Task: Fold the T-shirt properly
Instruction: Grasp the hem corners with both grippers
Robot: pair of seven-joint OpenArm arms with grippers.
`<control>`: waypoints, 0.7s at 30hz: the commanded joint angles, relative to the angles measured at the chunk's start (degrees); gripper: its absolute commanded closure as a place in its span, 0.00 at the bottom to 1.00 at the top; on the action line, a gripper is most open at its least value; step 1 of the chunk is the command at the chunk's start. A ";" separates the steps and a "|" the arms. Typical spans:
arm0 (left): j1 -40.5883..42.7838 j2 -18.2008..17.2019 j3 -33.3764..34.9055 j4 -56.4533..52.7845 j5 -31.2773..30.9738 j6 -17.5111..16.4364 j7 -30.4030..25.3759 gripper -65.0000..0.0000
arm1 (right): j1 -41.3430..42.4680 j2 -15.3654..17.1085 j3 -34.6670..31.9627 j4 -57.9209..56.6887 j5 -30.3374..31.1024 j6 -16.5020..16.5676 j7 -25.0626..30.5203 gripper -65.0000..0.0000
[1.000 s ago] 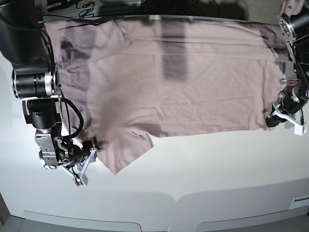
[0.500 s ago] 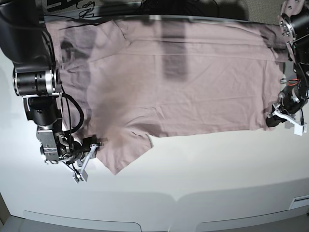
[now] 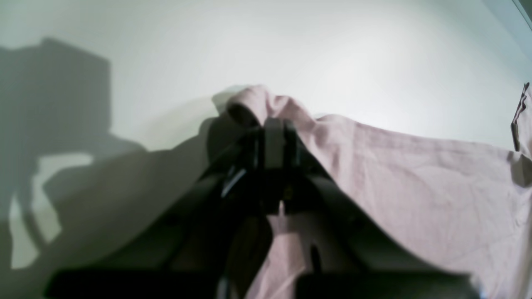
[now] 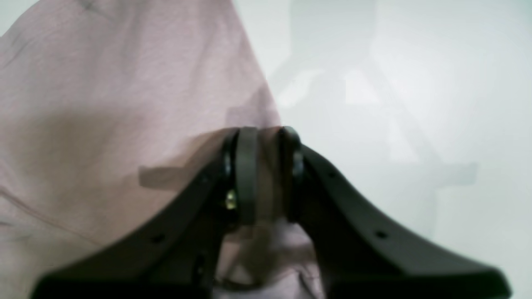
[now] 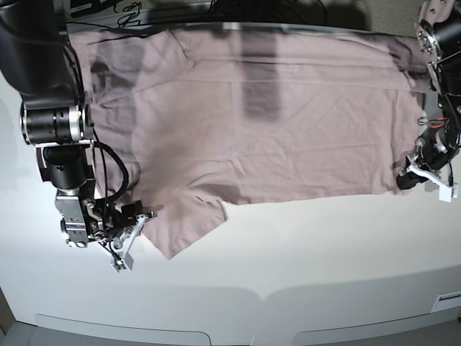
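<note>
While the T-shirt [image 5: 274, 115] lies spread on the counter [image 5: 302, 252], left end effector [image 3: 274, 124] pinches its hem corner; right end effector [image 4: 262, 137] is closing on the sleeve edge. Soft, limp cloth: hold corners.

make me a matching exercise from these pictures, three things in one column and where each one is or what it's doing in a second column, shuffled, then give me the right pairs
Things:
1. T-shirt
2. left gripper
3. right gripper

States:
A. closing on the sleeve edge
B. spread flat across the white table
C. shut on a bunched hem corner

Pairs: 1-B, 2-C, 3-A
</note>
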 commanded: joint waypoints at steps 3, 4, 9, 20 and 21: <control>-0.46 -0.83 0.07 0.26 1.66 0.91 1.88 1.00 | 0.44 0.07 -0.04 -0.09 -1.44 1.53 -3.56 0.97; -0.46 -0.83 0.07 0.26 1.68 0.91 1.88 1.00 | 0.44 0.07 -0.04 -0.09 -1.44 1.53 -3.56 1.00; -0.46 -0.83 0.07 0.26 1.66 0.91 1.86 1.00 | 0.66 0.11 -0.02 -0.07 -1.42 1.49 -0.39 1.00; -0.46 -0.83 0.07 0.26 1.64 0.91 1.42 1.00 | 5.33 0.74 -0.02 -0.07 6.25 1.51 -0.63 1.00; -0.46 -0.83 0.07 0.26 1.55 0.91 1.42 1.00 | 5.77 0.90 -0.02 -0.07 6.97 1.73 -0.70 1.00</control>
